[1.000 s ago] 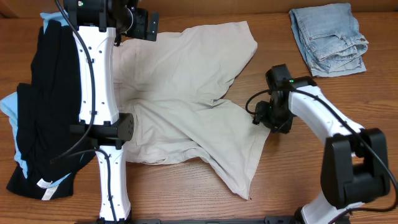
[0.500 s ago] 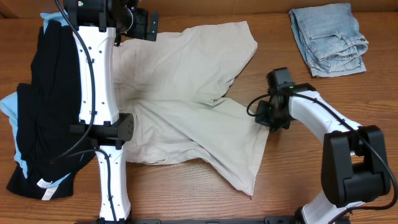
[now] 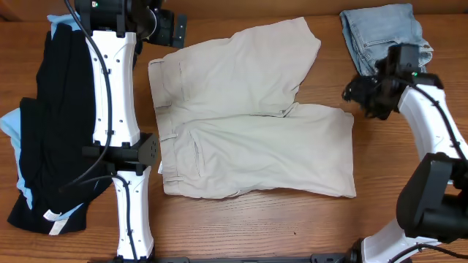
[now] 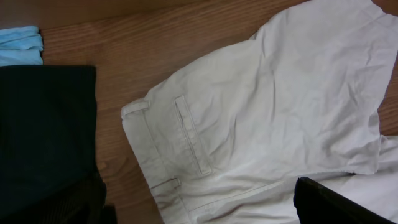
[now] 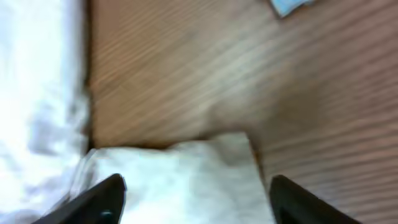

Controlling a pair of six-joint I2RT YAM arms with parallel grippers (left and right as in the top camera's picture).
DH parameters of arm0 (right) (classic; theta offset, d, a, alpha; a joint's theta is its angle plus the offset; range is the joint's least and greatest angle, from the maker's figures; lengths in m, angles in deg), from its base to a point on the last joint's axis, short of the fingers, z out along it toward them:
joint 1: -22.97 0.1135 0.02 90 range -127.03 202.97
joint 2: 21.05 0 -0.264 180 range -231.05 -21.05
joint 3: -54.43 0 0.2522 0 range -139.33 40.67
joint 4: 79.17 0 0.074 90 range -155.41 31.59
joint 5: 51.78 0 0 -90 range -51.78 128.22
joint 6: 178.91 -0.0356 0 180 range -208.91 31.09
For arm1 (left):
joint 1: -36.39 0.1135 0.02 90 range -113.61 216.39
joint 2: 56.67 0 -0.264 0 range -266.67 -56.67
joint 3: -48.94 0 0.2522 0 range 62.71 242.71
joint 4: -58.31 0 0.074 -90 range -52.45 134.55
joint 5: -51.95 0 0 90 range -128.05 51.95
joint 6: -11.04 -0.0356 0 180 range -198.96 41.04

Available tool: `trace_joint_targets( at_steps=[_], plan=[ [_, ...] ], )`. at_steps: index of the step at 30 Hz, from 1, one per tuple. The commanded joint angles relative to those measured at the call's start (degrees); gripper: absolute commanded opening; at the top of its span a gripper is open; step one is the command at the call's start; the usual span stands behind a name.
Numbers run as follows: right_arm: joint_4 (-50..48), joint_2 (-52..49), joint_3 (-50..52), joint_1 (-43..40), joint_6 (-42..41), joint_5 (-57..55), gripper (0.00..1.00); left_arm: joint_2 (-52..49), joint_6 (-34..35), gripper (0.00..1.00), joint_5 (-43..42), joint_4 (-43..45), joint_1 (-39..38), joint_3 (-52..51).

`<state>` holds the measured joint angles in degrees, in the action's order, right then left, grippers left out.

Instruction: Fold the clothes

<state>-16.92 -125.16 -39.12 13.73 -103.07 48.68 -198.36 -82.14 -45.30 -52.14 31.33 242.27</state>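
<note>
The beige shorts (image 3: 248, 124) lie spread flat on the wooden table, waistband to the left and both legs pointing right. My left gripper (image 3: 172, 31) hovers over the back left corner of the waistband. In the left wrist view (image 4: 196, 186) its fingers are wide apart above the waistband and back pocket (image 4: 193, 134), holding nothing. My right gripper (image 3: 363, 95) is just beyond the far right corner of the near leg. In the right wrist view (image 5: 196, 190) its fingers are open, with that blurred leg corner (image 5: 180, 171) lying between them.
A black garment (image 3: 51, 124) over light-blue cloth (image 3: 11, 120) lies along the left side, and shows in the left wrist view (image 4: 43, 137). Folded light-blue jeans (image 3: 384, 40) sit at the back right, close behind my right gripper.
My right gripper has swept right and back, drawing the near leg out. The shorts went from crumpled to flat and have shifted right. The left arm has not moved.
</note>
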Motion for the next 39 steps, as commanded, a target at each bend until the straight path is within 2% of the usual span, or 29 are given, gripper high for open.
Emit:
trace_joint_targets(
  at_steps=[1, 5, 8, 13, 18, 22, 26, 30, 33, 34, 39],
  plan=[
    [3.1, -0.04, -5.68, 1.27, 2.64, 4.07, 0.82, -0.42, -0.7, 1.0, -0.33, -0.11, -0.26, 0.15],
    [9.11, 0.26, -9.62, 2.43, 2.51, 5.81, 0.82, -0.37, -0.44, 1.0, -3.89, -0.11, -0.48, 0.17],
    [12.85, 2.29, -11.17, 2.47, 2.01, 7.23, 0.82, 0.37, 2.8, 1.0, -6.36, -0.13, -0.74, 0.17],
    [17.64, 10.93, -11.19, 2.49, 0.72, 7.63, 0.82, 4.79, 7.19, 1.0, -7.61, -0.13, -1.55, 0.17],
    [21.29, 19.21, -11.08, 2.54, -0.07, 5.68, 0.83, 10.49, 7.56, 1.0, -6.75, -0.13, -4.66, -0.22],
    [19.91, 20.72, -9.92, 2.54, -0.63, 1.2, 0.9, 15.02, 8.22, 1.0, -0.09, -0.13, -8.72, -4.15],
    [13.27, 16.72, -7.93, 2.54, -0.63, 1.2, 0.9, 16.65, 8.37, 1.0, 9.64, -0.13, -12.63, -9.46],
    [1.66, 6.34, -6.95, 2.64, 0.09, 5.95, 0.77, 16.46, 9.53, 1.0, 14.29, -0.04, -14.14, -16.17],
    [-6.14, 0.13, -6.95, 3.56, -0.02, 8.52, 0.53, 16.44, 10.08, 1.0, 14.36, 1.31, -14.08, -20.59],
    [-8.31, -1.79, -6.95, 4.11, -0.26, 8.72, 0.49, 16.44, 10.05, 1.0, 14.36, 1.73, -14.08, -21.64],
    [-14.97, -8.59, -6.95, 8.22, -0.61, 7.63, 0.49, 16.41, 10.08, 1.0, 14.73, 3.61, -14.1, -27.04]
  ],
)
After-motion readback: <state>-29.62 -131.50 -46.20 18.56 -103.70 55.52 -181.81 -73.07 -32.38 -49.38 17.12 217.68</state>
